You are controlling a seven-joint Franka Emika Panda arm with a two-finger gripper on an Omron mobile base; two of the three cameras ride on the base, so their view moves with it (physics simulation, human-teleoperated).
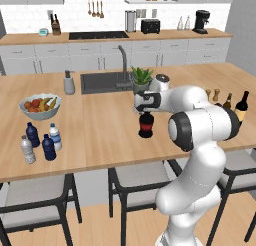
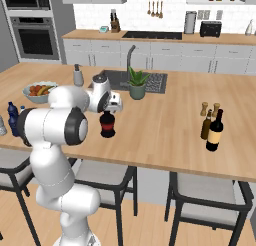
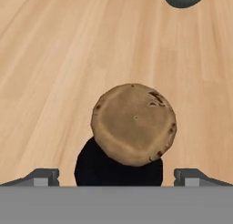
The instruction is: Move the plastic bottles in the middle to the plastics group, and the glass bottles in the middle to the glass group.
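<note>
Gripper [image 3: 116, 176] hangs directly over the squat black bottle [image 1: 146, 125], pointing straight down, and you can see its two fingertips [image 3: 42, 176] spread wide on either side of the bottle's brown cork top, touching nothing. Your arm rises from the base, bends sharply at the elbow and reaches forward across the island worktop [image 1: 100, 130], with the wrist held level just above the bottle's neck.

That bottle, with its red label, stands upright in the middle of the worktop, nearer the front edge than the sink [image 1: 102, 82], with the potted plant [image 1: 141, 79] behind it.

Towards the worktop's left front corner you have the plastics group [image 1: 40, 142]: two dark navy bottles, a clear one with a blue band and a greyish clear one, standing close together in front of the fruit bowl [image 1: 40, 106].

Near the right edge stand the amber bottle [image 2: 206, 125] and the taller wine bottle [image 2: 215, 130], just beside each other, with two small pepper mills [image 2: 210, 109] behind them.
</note>
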